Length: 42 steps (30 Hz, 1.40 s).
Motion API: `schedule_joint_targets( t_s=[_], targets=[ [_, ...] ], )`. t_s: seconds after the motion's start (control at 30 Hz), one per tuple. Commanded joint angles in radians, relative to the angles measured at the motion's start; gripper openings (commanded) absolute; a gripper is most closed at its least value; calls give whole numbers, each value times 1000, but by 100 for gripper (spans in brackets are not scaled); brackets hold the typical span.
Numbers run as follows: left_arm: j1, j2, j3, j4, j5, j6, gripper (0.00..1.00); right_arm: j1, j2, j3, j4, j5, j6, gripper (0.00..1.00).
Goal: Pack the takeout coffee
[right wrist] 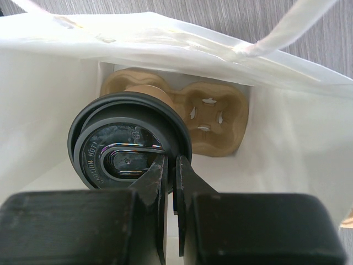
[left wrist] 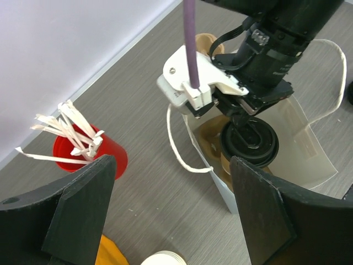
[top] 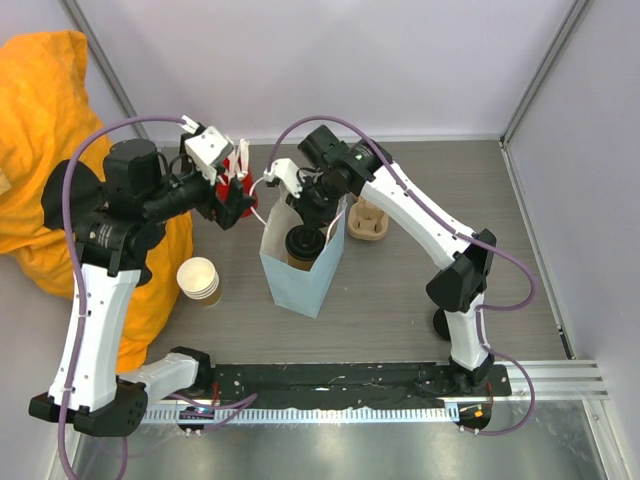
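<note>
Coffee (right wrist: 129, 143): in bag (top: 300, 285) over tray (right wrist: 215, 116), release pending; right end effector (right wrist: 171, 176) pinches its lid rim; left end effector (left wrist: 171, 165) gapes empty.

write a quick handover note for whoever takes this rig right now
Right gripper: shut on the takeout coffee, its fingers pinching the rim of the black lid.
Left gripper: open, holding nothing, to the left of the bag.
Where things are: the coffee hangs inside the mouth of the pale blue paper bag, above the cardboard carrier lying at the bottom of the bag.
Done: cup grasped and brought into the bag.
Left: lower it onto the carrier (cannot tell whether it touches yet), let go, lift the right arm out.
</note>
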<state>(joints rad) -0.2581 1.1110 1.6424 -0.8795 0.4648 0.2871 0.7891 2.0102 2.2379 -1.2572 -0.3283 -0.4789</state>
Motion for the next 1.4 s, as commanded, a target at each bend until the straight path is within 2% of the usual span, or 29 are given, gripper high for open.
schedule_joint_targets(
  t_s=[0.0,0.37,0.63,0.97,1.07,1.1,1.2,1.37],
  targets=[
    [11,6,-13,39,60,-20,88,-2,13,25,2,-11,8,1],
    [25,53,-7,59,117,-52,74,-2,21,35,1,-6,11,1],
    [33,72,-88,105,98,-46,72,-2,22,35,1,-15,13,1],
    [48,95,-113,162,61,-42,70,-2,12,32,-1,-20,14,1],
    [53,99,-127,177,60,-40,52,-2,10,29,-5,-29,13,1],
    [54,98,-137,178,60,-40,42,-1,10,31,-7,-29,11,1],
    [62,101,-151,191,61,-42,30,-2,9,25,-10,-28,10,1],
    [72,104,-162,211,64,-58,23,-2,10,23,-13,-29,5,1]
  ],
)
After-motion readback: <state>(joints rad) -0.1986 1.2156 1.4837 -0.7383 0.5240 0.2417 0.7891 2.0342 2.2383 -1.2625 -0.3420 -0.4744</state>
